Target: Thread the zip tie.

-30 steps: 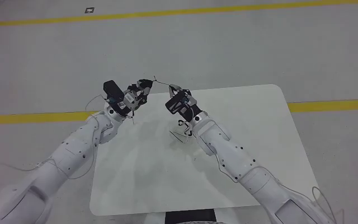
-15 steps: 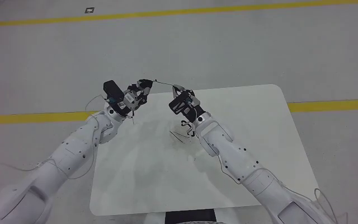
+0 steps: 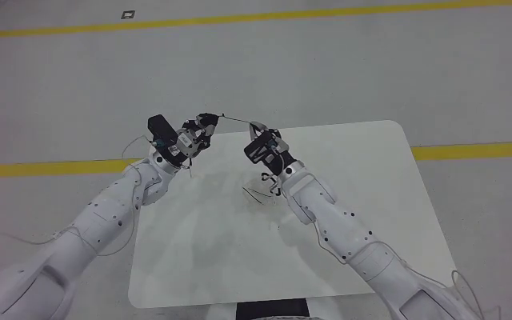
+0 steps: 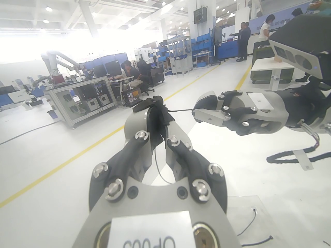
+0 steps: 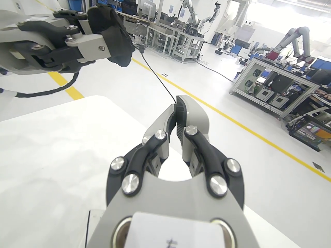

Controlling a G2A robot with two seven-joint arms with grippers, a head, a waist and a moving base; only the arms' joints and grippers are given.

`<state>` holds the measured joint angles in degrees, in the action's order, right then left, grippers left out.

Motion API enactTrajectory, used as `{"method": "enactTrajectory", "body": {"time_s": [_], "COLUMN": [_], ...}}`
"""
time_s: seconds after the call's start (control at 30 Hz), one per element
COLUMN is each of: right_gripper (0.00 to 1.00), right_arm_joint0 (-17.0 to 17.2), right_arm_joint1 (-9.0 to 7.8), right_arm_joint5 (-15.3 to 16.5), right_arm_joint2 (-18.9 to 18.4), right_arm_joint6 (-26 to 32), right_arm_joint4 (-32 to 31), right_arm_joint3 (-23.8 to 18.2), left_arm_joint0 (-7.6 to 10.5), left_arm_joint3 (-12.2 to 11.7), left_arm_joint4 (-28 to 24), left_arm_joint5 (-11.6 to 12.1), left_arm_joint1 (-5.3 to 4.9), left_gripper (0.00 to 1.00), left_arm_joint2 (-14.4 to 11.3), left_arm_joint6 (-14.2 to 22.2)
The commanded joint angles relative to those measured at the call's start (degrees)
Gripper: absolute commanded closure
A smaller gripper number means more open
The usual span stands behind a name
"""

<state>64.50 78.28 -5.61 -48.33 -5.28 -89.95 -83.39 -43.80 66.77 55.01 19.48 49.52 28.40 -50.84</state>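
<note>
A thin black zip tie (image 3: 234, 119) is stretched in the air between my two grippers, over the far left corner of the white table (image 3: 368, 232). My left gripper (image 4: 157, 110), its fingertips wrapped in black cloth, is shut on one end, and a loose strand hangs down between its fingers. My right gripper (image 5: 177, 104) is shut on the other end of the zip tie (image 5: 157, 74), which runs up to the left gripper (image 5: 115, 38). In the left wrist view the right gripper (image 4: 197, 110) sits a short way off, with the zip tie (image 4: 181, 109) bridging the gap.
Several spare black zip ties (image 3: 258, 194) lie on the table below the right arm. The table's near and right parts (image 3: 376, 184) are bare. Yellow floor lines (image 3: 456, 150) run past the table.
My right gripper has shifted slightly to the right, away from the left gripper, drawing the zip tie straighter. The left arm has stayed still.
</note>
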Motion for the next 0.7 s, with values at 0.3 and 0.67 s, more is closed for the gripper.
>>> {"method": "enactTrajectory", "body": {"time_s": [0.3, 0.67], "right_gripper": [1.00, 1.00], "right_arm_joint0": [0.45, 1.65], "right_arm_joint1": [-0.41, -1.31], "right_arm_joint5": [-0.18, -0.70], "right_arm_joint2": [-0.31, -1.05], "right_arm_joint6": [0.26, 0.72], "right_arm_joint4": [0.00, 0.00], "right_arm_joint3": [-0.40, -1.47], "left_arm_joint0": [0.00, 0.00], "left_arm_joint3": [0.00, 0.00], "left_arm_joint4": [0.00, 0.00], "left_arm_joint5": [0.00, 0.00], "left_arm_joint1": [0.00, 0.00], "left_gripper": [1.00, 1.00], "left_arm_joint2": [0.00, 0.00], "left_arm_joint6": [0.00, 0.00]}}
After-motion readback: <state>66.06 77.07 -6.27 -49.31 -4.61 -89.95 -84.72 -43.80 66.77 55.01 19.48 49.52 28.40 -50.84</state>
